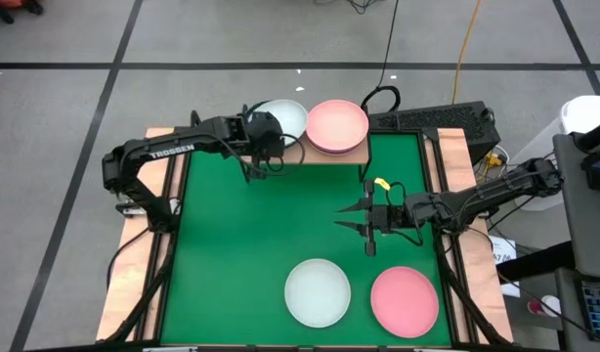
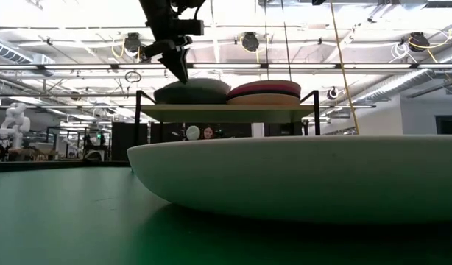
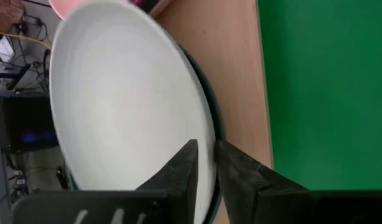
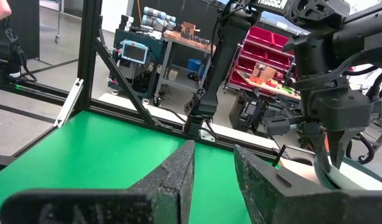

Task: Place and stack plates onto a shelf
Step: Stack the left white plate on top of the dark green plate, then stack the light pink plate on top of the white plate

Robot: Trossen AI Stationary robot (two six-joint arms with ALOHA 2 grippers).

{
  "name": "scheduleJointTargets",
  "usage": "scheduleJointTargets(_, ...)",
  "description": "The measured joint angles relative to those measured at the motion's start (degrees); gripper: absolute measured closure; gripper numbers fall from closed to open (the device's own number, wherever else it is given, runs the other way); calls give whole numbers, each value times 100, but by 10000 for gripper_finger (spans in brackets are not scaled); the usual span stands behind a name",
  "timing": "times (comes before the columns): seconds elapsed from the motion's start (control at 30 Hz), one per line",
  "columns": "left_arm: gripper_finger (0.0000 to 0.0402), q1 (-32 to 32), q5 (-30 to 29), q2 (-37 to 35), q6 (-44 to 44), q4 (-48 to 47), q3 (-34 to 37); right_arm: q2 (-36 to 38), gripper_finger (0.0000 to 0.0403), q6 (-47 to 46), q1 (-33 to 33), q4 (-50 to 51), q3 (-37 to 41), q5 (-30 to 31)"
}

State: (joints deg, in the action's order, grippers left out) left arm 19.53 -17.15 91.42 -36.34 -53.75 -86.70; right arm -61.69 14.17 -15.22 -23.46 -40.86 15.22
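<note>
My left gripper (image 1: 264, 137) is over the shelf's (image 1: 315, 156) left half, shut on a pale mint-white plate (image 1: 288, 117). That plate lies on a dark teal-grey plate (image 3: 211, 106). Beside it on the shelf, a stack topped by a pale pink plate (image 1: 337, 125) rests on a magenta one (image 2: 264, 88). My right gripper (image 1: 347, 219) is open and touches nothing, right of the table's middle. Another pale mint-white plate (image 1: 318, 291) and a pink plate (image 1: 405, 300) lie flat near the table's near edge. My left gripper pinches the pale mint-white plate by its rim (image 3: 208, 134), on the side toward the table's left. One finger (image 3: 183, 171) is on the plate's upper face and the other finger (image 3: 236, 171) is outside the rim. The fingers point down, slanting from the left. The plate rests on the dark teal-grey plate.
The shelf board (image 2: 226, 112) stands on thin black legs at the green table's (image 1: 241, 254) far edge. A keyboard (image 1: 432, 119) lies right of the shelf, past the table. In the low view a plate (image 2: 299, 177) close to the camera fills the foreground. Bare green lies between the arms.
</note>
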Motion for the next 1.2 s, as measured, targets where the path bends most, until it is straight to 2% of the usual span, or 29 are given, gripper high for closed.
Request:
scheduleJointTargets(0.1, 322, 0, 0, 0, 74, 0, 0, 2, 307, 0, 0, 0, 0, -1)
scheduleJointTargets(0.3, 319, 0, -23, 0, 128, -1, 0, 2, 307, -2, 0, 8, 0, 0)
scheduleJointTargets(0.47, 318, -65, -516, -192, 195, -10, 0, 2, 307, 0, 0, 14, 0, 0)
scheduleJointTargets(0.67, 318, -211, -535, -828, 685, 195, -2, 0, 307, -4, 0, 20, 0, -2)
scheduleJointTargets(0.9, 318, -320, 233, -1642, 1766, 171, -2, 2, 307, -155, 2, 76, 0, -2)
scheduleJointTargets(1.0, 318, -450, 258, -1931, 2081, 110, 35, 0, 307, -167, 1, 198, 0, -2)
scheduleJointTargets(1.1, 318, -640, 269, -2284, 2212, 255, 259, 0, 307, -214, 2, 282, 0, -2)
scheduleJointTargets(1.2, 318, -756, 264, -2748, 2331, 737, 789, 0, 307, -167, 2, 353, 0, -2)
